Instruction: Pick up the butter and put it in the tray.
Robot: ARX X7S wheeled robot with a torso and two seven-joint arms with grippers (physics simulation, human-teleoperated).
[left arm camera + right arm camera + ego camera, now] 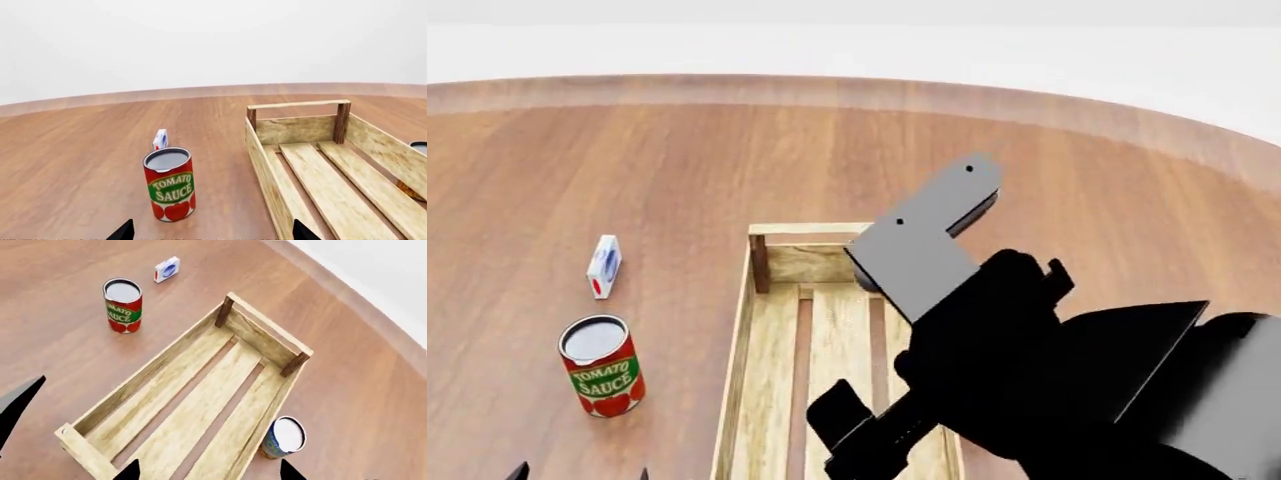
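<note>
The butter is showing in all three views; judged as a stiff, light carton, it should be gripped across its narrow sides. The tray (pixel 200 405) is sitting empty. The right gripper (pixel 207 475) is hanging above it, jaws spread, holding nothing. The left gripper (pixel 210 235) is likewise open, near the tomato sauce can (pixel 169 184).

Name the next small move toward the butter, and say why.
Probably swing the right arm aside, since it blocks much of the head view. The butter shows as the small white-and-blue carton, along with the tray, tomato sauce can and a second can.
</note>
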